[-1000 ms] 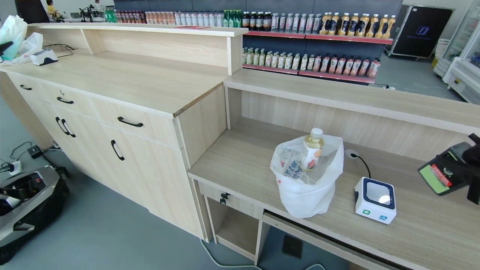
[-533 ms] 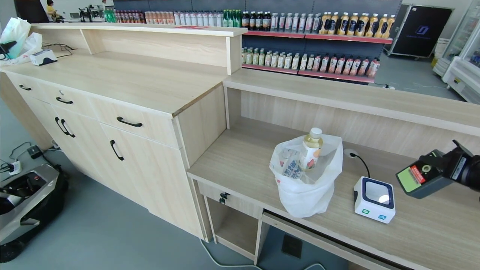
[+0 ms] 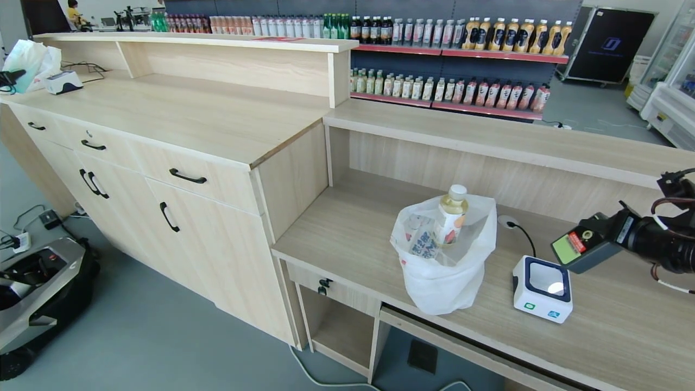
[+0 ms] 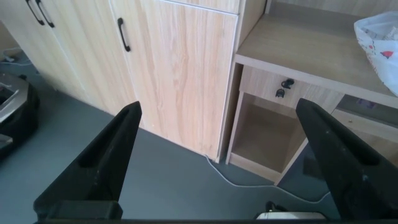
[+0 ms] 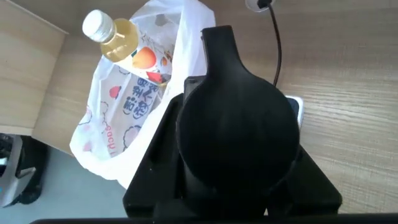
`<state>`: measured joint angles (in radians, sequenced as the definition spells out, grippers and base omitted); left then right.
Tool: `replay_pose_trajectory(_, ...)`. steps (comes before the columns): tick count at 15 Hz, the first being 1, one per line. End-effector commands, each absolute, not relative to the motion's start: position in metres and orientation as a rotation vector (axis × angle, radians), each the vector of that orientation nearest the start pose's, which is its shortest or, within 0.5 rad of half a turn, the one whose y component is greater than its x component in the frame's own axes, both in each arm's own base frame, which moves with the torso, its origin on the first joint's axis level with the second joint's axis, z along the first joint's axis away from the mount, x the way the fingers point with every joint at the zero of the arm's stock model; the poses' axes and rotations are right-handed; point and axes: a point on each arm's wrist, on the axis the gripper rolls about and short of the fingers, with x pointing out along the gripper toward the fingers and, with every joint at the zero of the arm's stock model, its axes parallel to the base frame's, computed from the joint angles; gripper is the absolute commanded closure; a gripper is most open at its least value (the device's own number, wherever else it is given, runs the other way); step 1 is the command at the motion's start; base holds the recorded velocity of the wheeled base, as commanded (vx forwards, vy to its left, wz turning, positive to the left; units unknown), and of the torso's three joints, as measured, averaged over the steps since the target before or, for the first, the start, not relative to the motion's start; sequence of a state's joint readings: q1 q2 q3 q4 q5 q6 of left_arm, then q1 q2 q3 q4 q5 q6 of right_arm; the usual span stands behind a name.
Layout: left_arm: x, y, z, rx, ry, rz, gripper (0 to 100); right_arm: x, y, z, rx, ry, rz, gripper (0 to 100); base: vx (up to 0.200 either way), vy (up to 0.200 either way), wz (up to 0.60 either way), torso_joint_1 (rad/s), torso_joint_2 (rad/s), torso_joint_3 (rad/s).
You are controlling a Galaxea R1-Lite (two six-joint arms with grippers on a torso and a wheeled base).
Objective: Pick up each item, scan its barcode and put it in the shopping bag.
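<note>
Near the scanner — right claw grips a dark box.

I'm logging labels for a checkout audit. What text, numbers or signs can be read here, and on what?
No text reads clearly.
Packet in the shopping bag: large dark characters, too blurred.
Bottle: label print too small.
Dark box in the right gripper: green and red labels, unreadable.
Scanner: two small icon badges, no words.
Shelf bottles: too small.
</note>
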<state>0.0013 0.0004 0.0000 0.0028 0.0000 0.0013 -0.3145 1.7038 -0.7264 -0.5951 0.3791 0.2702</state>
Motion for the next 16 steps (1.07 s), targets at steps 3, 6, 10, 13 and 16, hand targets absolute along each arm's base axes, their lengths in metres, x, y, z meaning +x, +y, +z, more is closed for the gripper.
replay_pose_trajectory(3,-0.023,0.000,0.075,0.002,0.003,0.002,0,0.300,-0.087,0.126,0.395,0.428,0.022,100,0.000,0.000,0.00,0.000,0.00,0.000)
replay_pose_trajectory(6,-0.023,0.000,0.075,0.002,0.003,0.002,0,0.306,-0.088,0.121,0.389,0.413,0.028,100,0.000,0.000,0.00,0.000,0.00,0.000)
replay_pose_trajectory(10,-0.023,0.000,0.075,0.002,0.003,0.002,0,0.310,-0.085,0.112,0.396,0.438,0.072,100,0.000,0.000,0.00,0.000,0.00,0.000)
replay_pose_trajectory(13,-0.023,0.000,0.075,0.002,0.003,0.002,0,0.314,-0.086,0.105,0.352,0.454,0.078,100,0.000,0.000,0.00,0.000,0.00,0.000)
replay_pose_trajectory(16,-0.023,0.000,0.075,0.002,0.003,0.002,0,0.314,-0.086,0.105,0.343,0.453,0.083,100,0.000,0.000,0.00,0.000,0.00,0.000)
